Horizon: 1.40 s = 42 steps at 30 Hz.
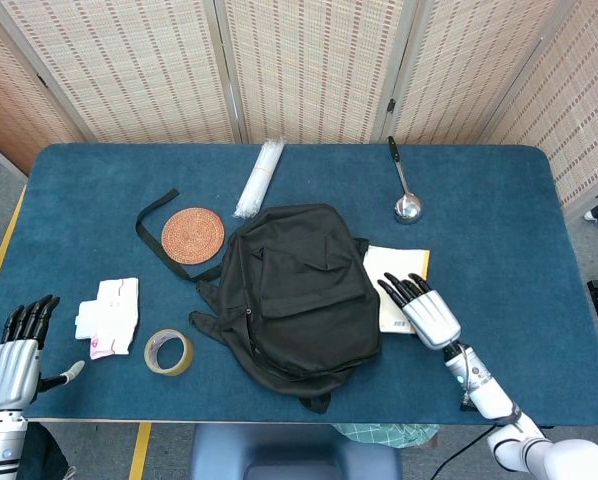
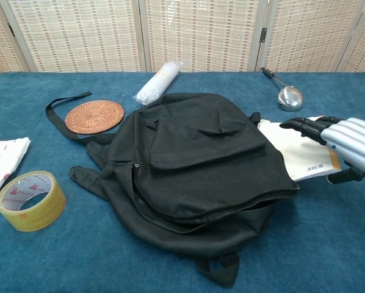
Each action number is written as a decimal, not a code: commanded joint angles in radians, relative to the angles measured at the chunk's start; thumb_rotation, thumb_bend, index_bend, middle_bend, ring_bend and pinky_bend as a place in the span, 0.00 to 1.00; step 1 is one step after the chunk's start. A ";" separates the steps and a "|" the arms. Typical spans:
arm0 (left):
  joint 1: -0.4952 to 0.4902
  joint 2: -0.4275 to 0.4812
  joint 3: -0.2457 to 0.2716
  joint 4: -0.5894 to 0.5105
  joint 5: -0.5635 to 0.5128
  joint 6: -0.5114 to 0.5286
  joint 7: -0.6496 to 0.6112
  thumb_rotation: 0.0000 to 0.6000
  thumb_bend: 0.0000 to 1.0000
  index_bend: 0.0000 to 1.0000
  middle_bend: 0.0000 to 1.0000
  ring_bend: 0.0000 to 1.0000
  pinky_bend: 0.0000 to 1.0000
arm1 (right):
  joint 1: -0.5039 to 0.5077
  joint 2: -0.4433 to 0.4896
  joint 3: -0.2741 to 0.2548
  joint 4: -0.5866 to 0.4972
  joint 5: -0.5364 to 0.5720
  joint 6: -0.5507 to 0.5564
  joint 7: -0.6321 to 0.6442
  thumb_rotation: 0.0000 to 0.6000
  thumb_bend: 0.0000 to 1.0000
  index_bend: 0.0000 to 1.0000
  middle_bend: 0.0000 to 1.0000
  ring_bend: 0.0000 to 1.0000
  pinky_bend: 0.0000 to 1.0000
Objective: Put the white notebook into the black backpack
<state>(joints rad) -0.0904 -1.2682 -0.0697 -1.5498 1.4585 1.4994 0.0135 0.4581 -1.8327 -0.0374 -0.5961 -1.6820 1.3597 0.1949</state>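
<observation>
The black backpack [image 1: 299, 290] lies flat mid-table, also in the chest view [image 2: 201, 159], with its zip partly open along the near side. The white notebook [image 1: 391, 268] with an orange spine lies against the backpack's right edge, its left side tucked at the bag's rim [image 2: 295, 152]. My right hand [image 1: 424, 312] grips the notebook's right part, fingers stretched over the top and thumb below [image 2: 347, 143]. My left hand [image 1: 14, 355] hangs off the table's near left corner, fingers straight and apart, holding nothing.
A yellow tape roll [image 2: 30, 200] and a white packet [image 1: 109, 317] lie at the near left. A woven coaster [image 1: 192, 233] with a black strap, a plastic-wrapped bundle [image 1: 259, 178] and a metal ladle [image 1: 404, 190] lie behind the bag.
</observation>
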 commanded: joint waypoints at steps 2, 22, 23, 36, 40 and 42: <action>-0.011 0.008 -0.004 -0.001 -0.001 -0.013 0.016 1.00 0.20 0.06 0.09 0.08 0.00 | -0.004 -0.005 0.007 0.003 0.005 0.017 0.007 1.00 0.43 0.24 0.12 0.24 0.16; -0.004 -0.003 0.000 0.000 0.002 -0.004 0.009 1.00 0.20 0.06 0.09 0.08 0.00 | -0.009 -0.029 0.004 0.058 0.012 0.040 0.033 1.00 0.36 0.58 0.28 0.29 0.18; -0.005 -0.002 0.000 0.000 0.002 -0.005 0.009 1.00 0.20 0.06 0.09 0.08 0.00 | -0.009 -0.028 0.002 0.062 0.010 0.041 0.033 1.00 0.36 0.59 0.29 0.29 0.18; -0.058 0.034 -0.007 -0.007 0.050 -0.049 -0.007 1.00 0.24 0.07 0.09 0.08 0.00 | -0.022 -0.018 -0.006 0.105 -0.001 0.095 0.032 1.00 0.40 0.70 0.34 0.35 0.22; -0.106 0.063 -0.016 -0.013 0.091 -0.085 -0.024 1.00 0.32 0.08 0.09 0.09 0.00 | -0.028 0.001 0.003 0.102 0.003 0.131 0.024 1.00 0.45 0.74 0.35 0.36 0.23; -0.136 0.076 -0.020 -0.016 0.111 -0.112 -0.040 1.00 0.33 0.09 0.09 0.09 0.00 | -0.034 0.011 0.012 0.099 0.009 0.153 0.018 1.00 0.47 0.76 0.37 0.38 0.24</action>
<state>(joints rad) -0.2081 -1.2040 -0.0847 -1.5622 1.5542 1.4049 -0.0141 0.4286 -1.8293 -0.0318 -0.4951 -1.6770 1.5020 0.2172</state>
